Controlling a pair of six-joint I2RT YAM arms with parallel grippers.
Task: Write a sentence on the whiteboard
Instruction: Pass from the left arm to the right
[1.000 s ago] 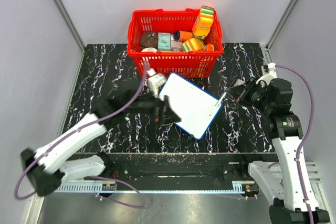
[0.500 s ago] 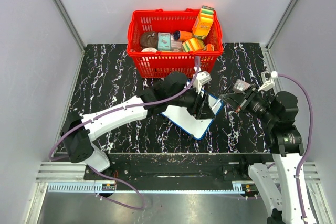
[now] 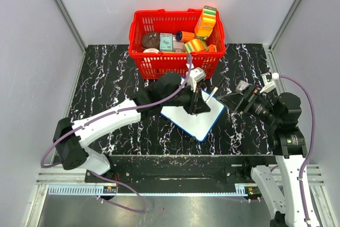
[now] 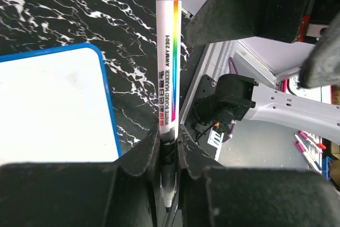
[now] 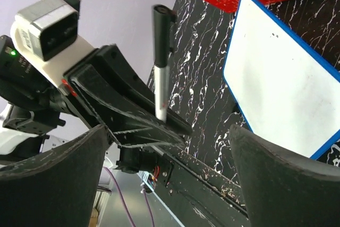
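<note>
The whiteboard (image 3: 201, 124), white with a blue rim, lies askew on the black marble table in front of the red basket. Its face (image 5: 281, 89) is blank where it shows; no sentence is visible. My left gripper (image 3: 197, 104) hovers over the board's right half, shut on a white-barrelled board marker (image 4: 169, 78). The marker stands up between the jaws (image 4: 169, 150) with its black cap (image 5: 161, 17) away from them. My right gripper (image 3: 234, 101) is just right of the marker, open, with its fingers (image 5: 53, 179) wide and nothing between them. The whiteboard's corner (image 4: 53, 104) is under my left wrist.
The red basket (image 3: 175, 66) at the back holds cartons, sponges and other small packs. A small flat box (image 3: 243, 85) lies on the table beside my right gripper. Grey walls close in the table's left, right and far sides.
My left arm swung right across the board and shut on the marker. My right gripper, which held the marker, has opened and let it go.
</note>
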